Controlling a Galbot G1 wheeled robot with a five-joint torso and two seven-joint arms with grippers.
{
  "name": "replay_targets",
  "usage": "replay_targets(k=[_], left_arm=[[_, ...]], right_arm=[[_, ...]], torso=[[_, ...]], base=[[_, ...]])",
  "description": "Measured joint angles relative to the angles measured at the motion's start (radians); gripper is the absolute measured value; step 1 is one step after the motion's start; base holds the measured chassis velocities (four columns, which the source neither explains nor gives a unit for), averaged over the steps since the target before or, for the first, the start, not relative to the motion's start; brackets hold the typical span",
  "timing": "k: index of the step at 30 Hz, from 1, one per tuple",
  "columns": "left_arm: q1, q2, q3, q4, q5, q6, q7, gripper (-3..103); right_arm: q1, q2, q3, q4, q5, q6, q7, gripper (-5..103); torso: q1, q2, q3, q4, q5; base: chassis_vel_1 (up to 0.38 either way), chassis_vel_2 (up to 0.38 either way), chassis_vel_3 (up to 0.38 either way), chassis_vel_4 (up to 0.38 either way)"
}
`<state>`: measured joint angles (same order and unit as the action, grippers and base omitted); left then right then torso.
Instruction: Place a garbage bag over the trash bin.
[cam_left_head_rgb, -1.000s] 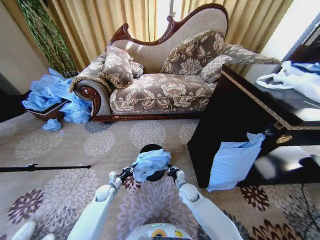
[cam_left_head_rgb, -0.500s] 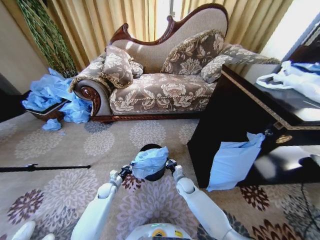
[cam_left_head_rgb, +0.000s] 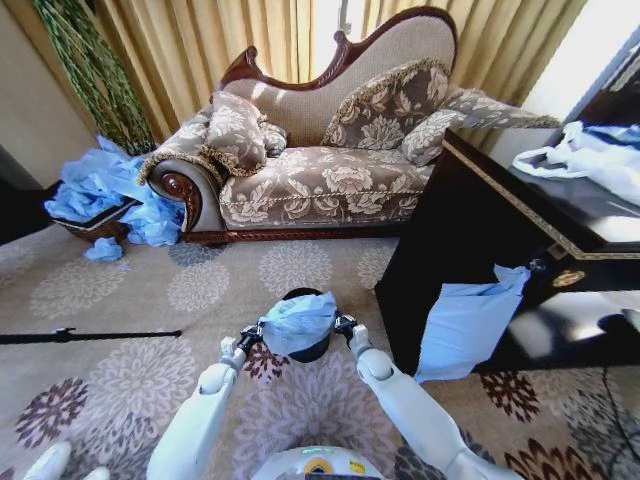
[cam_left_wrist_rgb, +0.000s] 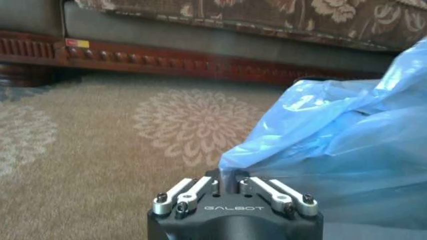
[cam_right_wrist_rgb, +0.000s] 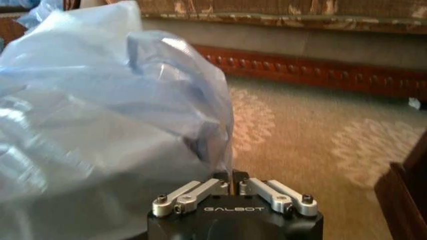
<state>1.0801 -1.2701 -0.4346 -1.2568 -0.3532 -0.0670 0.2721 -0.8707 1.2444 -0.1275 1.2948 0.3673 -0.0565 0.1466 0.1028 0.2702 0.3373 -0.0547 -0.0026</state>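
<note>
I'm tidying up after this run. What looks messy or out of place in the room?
A heap of blue bags spills from a basket onto the carpet left of the sofa, with one scrap loose on the floor. Another blue bag hangs down the dark cabinet's front. The garbage bag held over the trash bin is bunched, not spread.

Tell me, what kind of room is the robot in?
Probably a living room or hotel-style lounge. There is an ornate floral sofa with a carved wooden frame, long gold curtains behind it, and a beige carpet with flower medallions. A dark polished wooden cabinet stands on the right.
</note>
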Motion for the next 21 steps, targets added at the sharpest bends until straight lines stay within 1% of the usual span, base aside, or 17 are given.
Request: replay_targets(k=[1, 2, 3, 4, 5, 6, 7, 8, 10, 11, 13, 14, 15, 16, 17, 18, 21], left_arm=[[0.008, 0.002, -0.001, -0.012, 0.002, -0.004, 0.007, 23], [0.013, 0.003, -0.003, -0.018, 0.004, -0.007, 0.013, 23], [0.013, 0.003, -0.003, -0.018, 0.004, -0.007, 0.013, 23], [0.023, 0.007, -0.008, -0.026, 0.007, -0.016, 0.030, 28], [0.034, 0.012, -0.013, -0.034, 0.018, -0.027, 0.048, 33], [0.042, 0.016, -0.016, -0.040, 0.024, -0.035, 0.061, 39], [0.042, 0.016, -0.016, -0.040, 0.024, -0.035, 0.061, 39], [0.053, 0.022, -0.021, -0.050, 0.029, -0.040, 0.075, 44], [0.063, 0.028, -0.025, -0.065, 0.030, -0.041, 0.083, 55], [0.063, 0.028, -0.025, -0.065, 0.030, -0.041, 0.083, 55], [0.066, 0.034, -0.026, -0.076, 0.032, -0.045, 0.091, 66], [0.066, 0.034, -0.026, -0.076, 0.032, -0.045, 0.091, 66], [0.067, 0.036, -0.027, -0.085, 0.034, -0.046, 0.094, 71], [0.068, 0.037, -0.027, -0.094, 0.034, -0.046, 0.095, 71], [0.071, 0.040, -0.027, -0.106, 0.034, -0.044, 0.098, 76], [0.073, 0.042, -0.027, -0.119, 0.034, -0.041, 0.100, 82], [0.080, 0.052, -0.027, -0.158, 0.033, -0.026, 0.111, 93]], right_arm=[[-0.017, -0.014, -0.001, 0.025, 0.008, -0.009, 0.008, 7], [-0.028, -0.023, -0.001, 0.039, 0.012, -0.012, 0.011, 12], [-0.028, -0.023, -0.001, 0.039, 0.012, -0.012, 0.011, 12], [-0.047, -0.041, -0.001, 0.063, 0.016, -0.013, 0.014, 12], [-0.072, -0.067, 0.001, 0.092, 0.016, -0.009, 0.014, 23], [-0.088, -0.085, 0.003, 0.111, 0.014, -0.003, 0.013, 23], [-0.088, -0.085, 0.003, 0.111, 0.014, -0.003, 0.013, 23], [-0.111, -0.109, 0.011, 0.135, 0.005, 0.009, 0.009, 28], [-0.142, -0.135, 0.032, 0.176, -0.008, 0.025, 0.001, 39], [-0.142, -0.135, 0.032, 0.176, -0.008, 0.025, 0.001, 39], [-0.169, -0.159, 0.061, 0.244, -0.017, 0.033, -0.001, 50], [-0.169, -0.159, 0.061, 0.244, -0.017, 0.033, -0.001, 50], [-0.173, -0.166, 0.072, 0.276, -0.013, 0.031, -0.001, 56], [-0.174, -0.171, 0.079, 0.296, -0.008, 0.029, -0.001, 61], [-0.172, -0.178, 0.083, 0.319, 0.001, 0.024, -0.001, 67], [-0.168, -0.186, 0.083, 0.338, 0.013, 0.018, -0.001, 67], [-0.152, -0.209, 0.064, 0.375, 0.051, -0.001, -0.003, 78]], torso=[[0.000, 0.000, 0.000, -0.0001, 0.0000], [0.000, 0.000, 0.000, -0.0001, 0.0001], [0.000, 0.000, 0.000, -0.0001, 0.0001], [0.000, 0.000, 0.000, -0.0002, 0.0001], [0.000, 0.000, 0.000, -0.0004, 0.0001], [0.000, 0.000, 0.000, -0.0003, 0.0001], [0.000, 0.000, 0.000, -0.0003, 0.0001], [0.000, 0.000, 0.000, -0.0002, 0.0001], [0.000, 0.000, 0.000, -0.0003, 0.0001], [0.000, 0.000, 0.000, -0.0003, 0.0001], [0.000, 0.000, 0.000, -0.0004, 0.0001], [0.000, 0.000, 0.000, -0.0004, 0.0001], [0.000, 0.000, 0.000, -0.0003, 0.0001], [0.000, 0.000, 0.000, -0.0002, 0.0001], [0.000, 0.000, 0.000, -0.0003, 0.0001], [0.000, 0.000, 0.000, -0.0002, 0.0001], [0.000, 0.000, 0.000, -0.0002, 0.0001]], base=[[0.000, 0.000, 0.000, 0.000], [0.000, 0.000, 0.000, 0.000], [0.000, 0.000, 0.000, 0.000], [0.000, 0.000, 0.000, 0.000], [0.000, 0.000, 0.000, 0.000], [0.000, 0.000, 0.000, 0.000], [0.000, 0.000, 0.000, 0.000], [0.000, 0.000, 0.000, 0.000], [0.000, 0.000, 0.000, 0.000], [0.000, 0.000, 0.000, 0.000], [0.000, 0.000, 0.000, 0.000], [0.000, 0.000, 0.000, 0.000], [0.000, 0.000, 0.000, 0.000], [0.000, 0.000, 0.000, 0.000], [0.000, 0.000, 0.000, 0.000], [0.000, 0.000, 0.000, 0.000], [0.000, 0.000, 0.000, 0.000]])
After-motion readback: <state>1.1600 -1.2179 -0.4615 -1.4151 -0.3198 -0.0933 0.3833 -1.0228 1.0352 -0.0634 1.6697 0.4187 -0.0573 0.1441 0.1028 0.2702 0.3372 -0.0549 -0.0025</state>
